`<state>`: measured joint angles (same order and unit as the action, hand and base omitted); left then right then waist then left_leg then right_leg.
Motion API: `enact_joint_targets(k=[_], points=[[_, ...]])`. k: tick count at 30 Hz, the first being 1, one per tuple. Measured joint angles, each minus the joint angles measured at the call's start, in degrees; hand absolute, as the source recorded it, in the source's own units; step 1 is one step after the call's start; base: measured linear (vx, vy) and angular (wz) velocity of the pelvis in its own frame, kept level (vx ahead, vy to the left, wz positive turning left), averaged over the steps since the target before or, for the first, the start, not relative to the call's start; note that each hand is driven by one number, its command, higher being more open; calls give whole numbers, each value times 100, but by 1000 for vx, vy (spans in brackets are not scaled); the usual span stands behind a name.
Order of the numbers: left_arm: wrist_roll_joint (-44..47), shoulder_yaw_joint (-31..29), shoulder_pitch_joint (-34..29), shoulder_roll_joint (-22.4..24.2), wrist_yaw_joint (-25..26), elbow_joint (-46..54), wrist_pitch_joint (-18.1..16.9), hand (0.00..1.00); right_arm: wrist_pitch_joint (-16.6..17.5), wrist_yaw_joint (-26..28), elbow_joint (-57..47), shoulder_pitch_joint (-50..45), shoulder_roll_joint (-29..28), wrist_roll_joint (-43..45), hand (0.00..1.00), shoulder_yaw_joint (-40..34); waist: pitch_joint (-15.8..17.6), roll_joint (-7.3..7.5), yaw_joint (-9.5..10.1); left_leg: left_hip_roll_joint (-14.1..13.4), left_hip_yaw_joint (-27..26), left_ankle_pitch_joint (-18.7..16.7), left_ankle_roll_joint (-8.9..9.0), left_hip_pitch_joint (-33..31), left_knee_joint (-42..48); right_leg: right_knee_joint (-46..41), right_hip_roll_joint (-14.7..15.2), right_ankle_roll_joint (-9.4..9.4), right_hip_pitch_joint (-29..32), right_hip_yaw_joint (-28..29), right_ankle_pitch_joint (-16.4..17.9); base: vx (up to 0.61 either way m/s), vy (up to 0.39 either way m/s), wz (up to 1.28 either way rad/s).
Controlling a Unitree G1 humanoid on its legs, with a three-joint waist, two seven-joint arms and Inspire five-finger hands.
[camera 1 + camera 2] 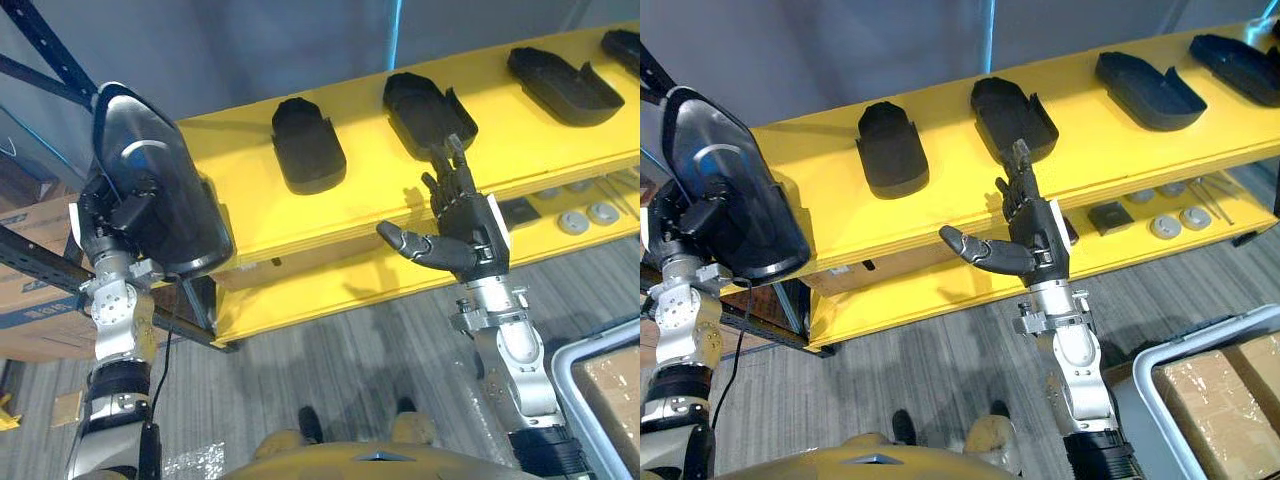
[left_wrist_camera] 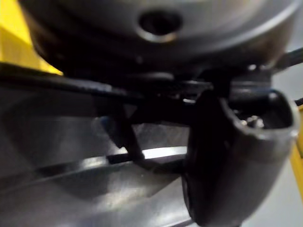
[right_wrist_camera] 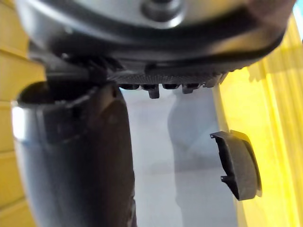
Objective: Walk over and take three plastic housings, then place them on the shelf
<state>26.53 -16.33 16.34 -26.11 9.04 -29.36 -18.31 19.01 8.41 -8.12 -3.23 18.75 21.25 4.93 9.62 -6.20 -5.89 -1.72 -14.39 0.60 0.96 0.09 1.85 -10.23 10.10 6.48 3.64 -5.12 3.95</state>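
Grey bin (image 1: 572, 362) with a cardboard box (image 1: 612, 388) sits nearest, lower right. Right hand (image 1: 462, 228) has fingers straight and thumb out, holds nothing, and is raised just before the shelf edge below the second housing (image 1: 430, 108). Left hand (image 1: 112, 212) is clamped on the held housing (image 1: 160, 165), a glossy black plastic one, tilted in the air off the shelf's left end, apart from the board. The yellow shelf (image 1: 340, 215) carries a leftmost housing (image 1: 308, 148), the second, a third housing (image 1: 565, 85) and a far housing (image 1: 625, 45). Grey discs (image 1: 587, 217) lie on the lower tier.

Risk: the grip looks to be at one end, so the held housing could swing or slip. A careless set-down could knock the leftmost housing. The right hand could nudge the second housing.
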Motion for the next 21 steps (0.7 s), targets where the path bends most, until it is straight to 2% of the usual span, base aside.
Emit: enact_joint_targets(k=[3,6,10,14,20,21], points=[[179,6,185,-187,37,-152,246,0,-135,41,25,66,82,1,100,312,81,-77,-66,3,-40,39,20,-86,-19,-264,7,-62,276,91,139,-96,-19,-8],[690,5,500,-306,71,-158,517,0,-233,60,23,140,71,59,100,519,268,-78,-77,0,-78,109,28,-171,-109,-510,2,-73,529,193,186,-80,-21,-8],[877,4,656,-498,98,-128,1030,0,-403,43,-163,145,61,57,100,771,400,-75,-161,31,-165,165,28,-199,-206,-790,65,-52,755,242,244,-56,-11,-6],[967,-15,773,-830,101,22,1658,0,-412,-25,-565,127,52,57,100,992,482,-68,-183,34,-242,181,35,-314,-177,-993,84,-37,949,279,251,0,0,0],[960,-51,1052,-1027,198,50,2334,0,-441,-113,-835,123,64,57,100,1192,682,-92,-169,24,-271,169,52,-385,-88,-1196,142,-65,1059,263,340,0,0,0],[960,-54,1064,-1034,213,50,2362,0,-459,-143,-844,123,65,58,100,1216,684,-94,-168,22,-276,165,58,-404,-85,-1208,143,-68,1083,264,344,-7,-14,3]])
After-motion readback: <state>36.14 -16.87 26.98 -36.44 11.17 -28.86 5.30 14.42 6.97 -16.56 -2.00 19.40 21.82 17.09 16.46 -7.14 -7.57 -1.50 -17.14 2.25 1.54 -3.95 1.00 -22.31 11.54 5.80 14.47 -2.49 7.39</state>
